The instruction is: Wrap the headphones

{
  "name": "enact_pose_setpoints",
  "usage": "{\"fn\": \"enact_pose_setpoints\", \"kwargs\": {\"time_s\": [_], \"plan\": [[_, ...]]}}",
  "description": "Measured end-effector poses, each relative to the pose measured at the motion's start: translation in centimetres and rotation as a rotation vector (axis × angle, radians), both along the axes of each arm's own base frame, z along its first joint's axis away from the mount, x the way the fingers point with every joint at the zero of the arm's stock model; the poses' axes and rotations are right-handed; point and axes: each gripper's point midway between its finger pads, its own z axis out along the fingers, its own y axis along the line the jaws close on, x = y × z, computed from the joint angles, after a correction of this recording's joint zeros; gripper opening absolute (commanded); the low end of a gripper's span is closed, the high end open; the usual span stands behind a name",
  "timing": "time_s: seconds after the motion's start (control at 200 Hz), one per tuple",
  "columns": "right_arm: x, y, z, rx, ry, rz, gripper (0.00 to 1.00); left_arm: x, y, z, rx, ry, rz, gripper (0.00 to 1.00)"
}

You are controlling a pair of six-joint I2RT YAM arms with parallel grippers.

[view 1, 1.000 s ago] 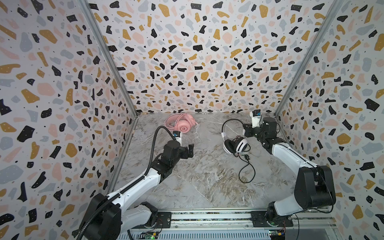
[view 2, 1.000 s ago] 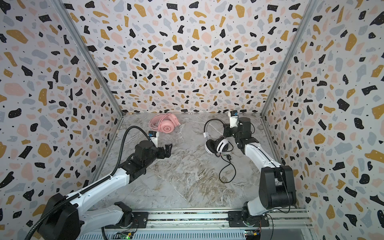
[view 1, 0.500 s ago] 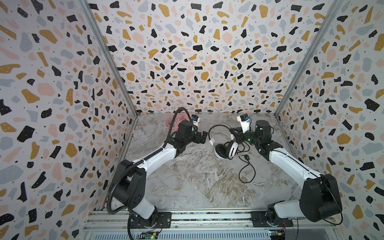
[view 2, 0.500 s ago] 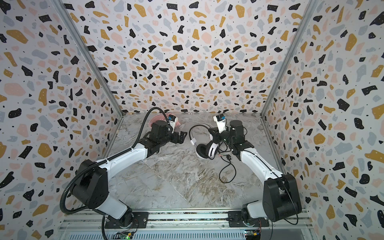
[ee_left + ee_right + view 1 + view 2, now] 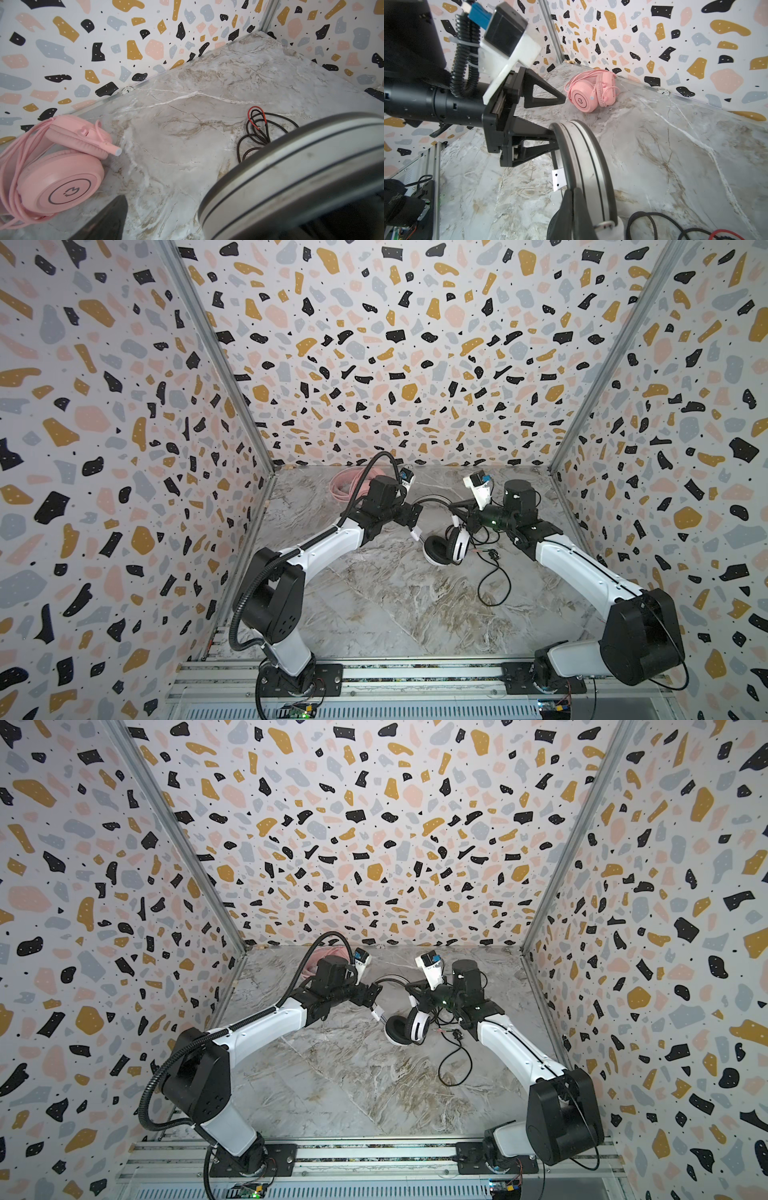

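Your right gripper (image 5: 572, 195) is clenched on the white headset (image 5: 446, 545), mid-table toward the far side, its cord (image 5: 492, 580) trailing near-right. Your left gripper (image 5: 560, 117) stands spread at the headband (image 5: 583, 149): centre the band between its jaws before you close.

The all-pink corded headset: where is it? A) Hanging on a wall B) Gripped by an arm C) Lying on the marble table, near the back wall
C: the all-pink corded headset lies on the grey marble-patterned table by the speckled back wall, with nothing gripping it.
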Motion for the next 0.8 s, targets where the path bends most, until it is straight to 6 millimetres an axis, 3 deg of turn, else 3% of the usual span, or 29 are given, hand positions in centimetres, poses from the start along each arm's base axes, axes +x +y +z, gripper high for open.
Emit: {"fn": "enact_pose_setpoints", "kwargs": {"time_s": [0.13,0.34,0.571,0.686,0.756,0.801], "plan": [[-0.4,1.0,-0.1,-0.002,0.009,0.038,0.01,-0.5,-0.6,-0.2,0.024,-0.007,-0.022,0.76],[-0.3,1.8,-2.0,-0.018,0.06,0.058,0.0,-1.1,-0.8,-0.7,0.066,-0.006,-0.035,0.48],[0.3,2.1,-2.7,-0.02,0.075,0.059,0.01,-1.5,-0.8,-0.3,0.083,-0.02,-0.057,0.35],[0.4,2.1,-2.5,-0.016,0.067,0.054,0.01,-1.7,-0.8,-0.5,0.11,-0.023,-0.075,0.11],[0.6,2.1,-2.1,-0.01,0.051,0.052,0.01,-2.4,-0.8,-1.3,0.141,0.0,-0.099,0.12],[0.7,2.2,-1.8,-0.005,0.045,0.052,0.01,-2.7,-0.9,-1.6,0.151,0.01,-0.109,0.25]]}}
